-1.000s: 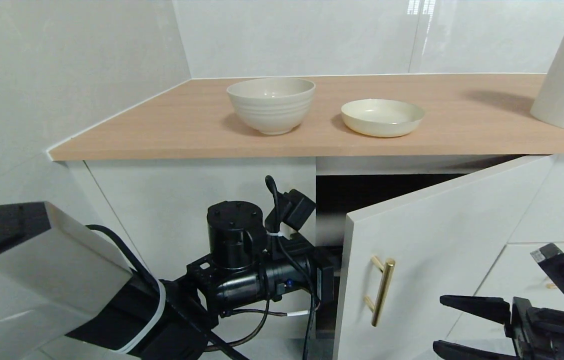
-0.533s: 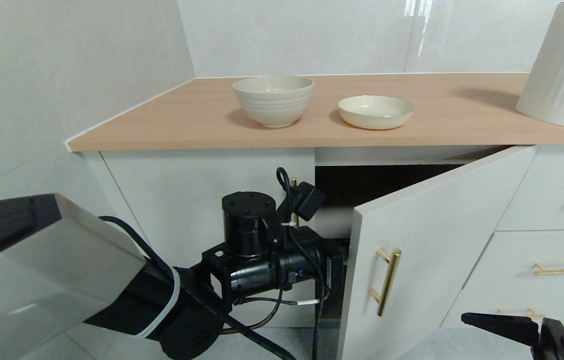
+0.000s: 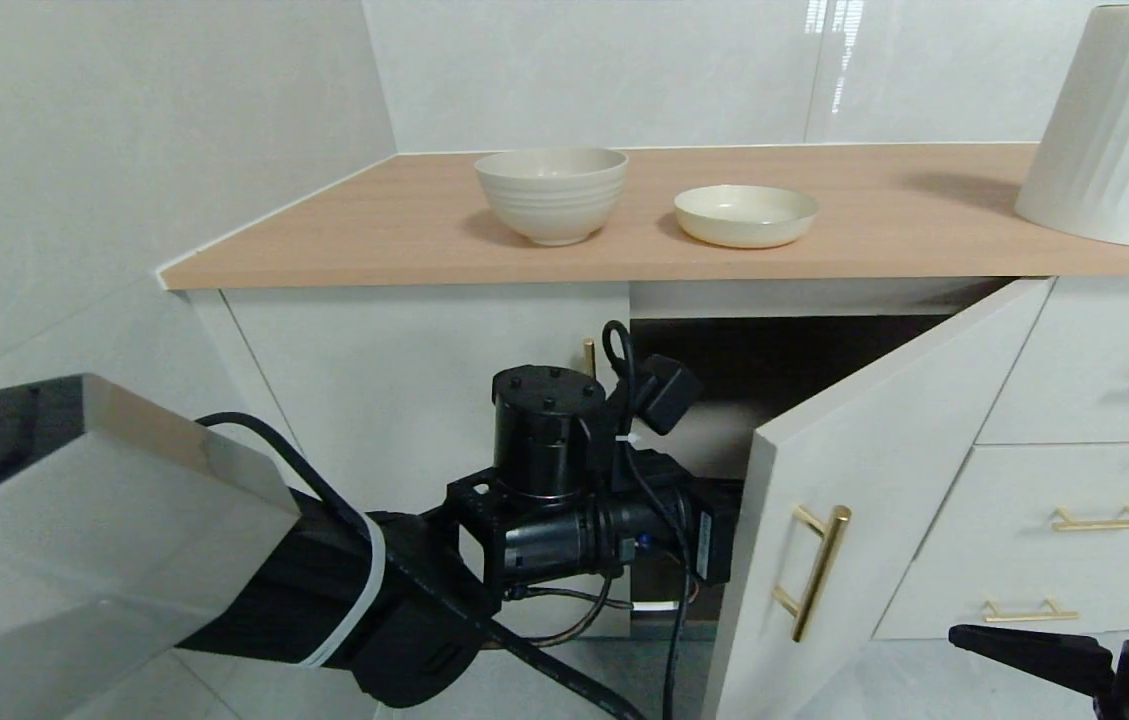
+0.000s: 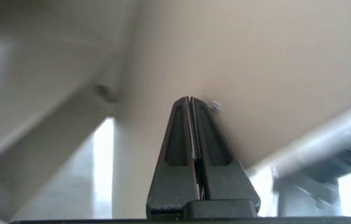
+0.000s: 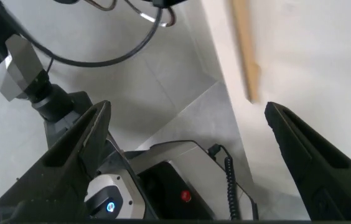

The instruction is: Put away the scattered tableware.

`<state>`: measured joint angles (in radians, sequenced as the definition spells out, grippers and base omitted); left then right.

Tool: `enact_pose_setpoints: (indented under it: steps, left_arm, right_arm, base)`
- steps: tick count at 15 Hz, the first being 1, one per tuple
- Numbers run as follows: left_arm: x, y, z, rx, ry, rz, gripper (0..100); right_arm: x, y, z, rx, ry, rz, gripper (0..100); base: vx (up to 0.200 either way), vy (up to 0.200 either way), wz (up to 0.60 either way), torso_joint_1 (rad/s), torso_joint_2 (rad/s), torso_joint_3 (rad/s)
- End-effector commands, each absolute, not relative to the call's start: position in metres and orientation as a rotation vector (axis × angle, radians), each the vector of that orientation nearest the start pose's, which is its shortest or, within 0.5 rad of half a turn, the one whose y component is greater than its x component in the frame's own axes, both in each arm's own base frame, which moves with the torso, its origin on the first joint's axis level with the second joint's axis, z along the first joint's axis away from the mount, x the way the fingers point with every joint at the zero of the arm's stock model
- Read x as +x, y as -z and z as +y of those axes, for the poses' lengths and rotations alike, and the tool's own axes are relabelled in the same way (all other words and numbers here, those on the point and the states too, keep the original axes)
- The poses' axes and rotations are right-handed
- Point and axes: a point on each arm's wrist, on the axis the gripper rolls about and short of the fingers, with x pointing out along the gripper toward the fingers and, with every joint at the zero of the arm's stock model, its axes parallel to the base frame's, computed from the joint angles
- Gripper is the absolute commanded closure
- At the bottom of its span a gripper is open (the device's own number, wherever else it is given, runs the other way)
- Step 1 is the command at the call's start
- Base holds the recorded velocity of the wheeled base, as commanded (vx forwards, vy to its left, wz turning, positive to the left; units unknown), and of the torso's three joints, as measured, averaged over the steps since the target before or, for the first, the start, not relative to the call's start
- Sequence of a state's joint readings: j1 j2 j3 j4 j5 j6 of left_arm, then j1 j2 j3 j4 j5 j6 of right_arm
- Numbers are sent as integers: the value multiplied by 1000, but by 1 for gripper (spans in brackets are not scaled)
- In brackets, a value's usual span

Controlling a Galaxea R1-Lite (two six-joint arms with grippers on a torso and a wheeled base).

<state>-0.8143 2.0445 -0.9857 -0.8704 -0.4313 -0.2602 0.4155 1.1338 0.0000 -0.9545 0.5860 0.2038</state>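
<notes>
Currently bowl (image 3: 551,193) and dish (image 3: 745,214) sit mouth-up; left pincer (image 4: 189,103) together, right pincer (image 5: 187,107) apart.

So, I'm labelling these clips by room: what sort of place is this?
Most likely a kitchen: a wooden counter with a bowl and a shallow dish on it, and white cupboards below, one door open.
</notes>
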Motion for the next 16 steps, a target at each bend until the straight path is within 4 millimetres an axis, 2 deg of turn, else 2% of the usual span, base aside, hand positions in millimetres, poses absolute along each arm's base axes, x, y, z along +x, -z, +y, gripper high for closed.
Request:
enact_pose_setpoints:
  steps: [1,9,12,16]
  left_arm:
    - [253,-141,-293,-189,1231,338,100]
    - [248,-136,-300,-182,1229,350,100]
    - [250,-136,-303,-182,1229,347,100]
    - [248,-129,-311,-175,1240,366,100]
  right_arm:
    - [95,-131,55,200,-974,257,0]
    - [93,-133,54,199,-977,240,0]
    - [92,-133,53,199,-975,239,0]
    - [91,-134,53,198,-976,233,0]
  base:
    - [0,0,0,0,0,0]
    - [0,0,0,0,0,0]
    - [-200,0,0,4,4,5]
    - [0,0,0,0,0,0]
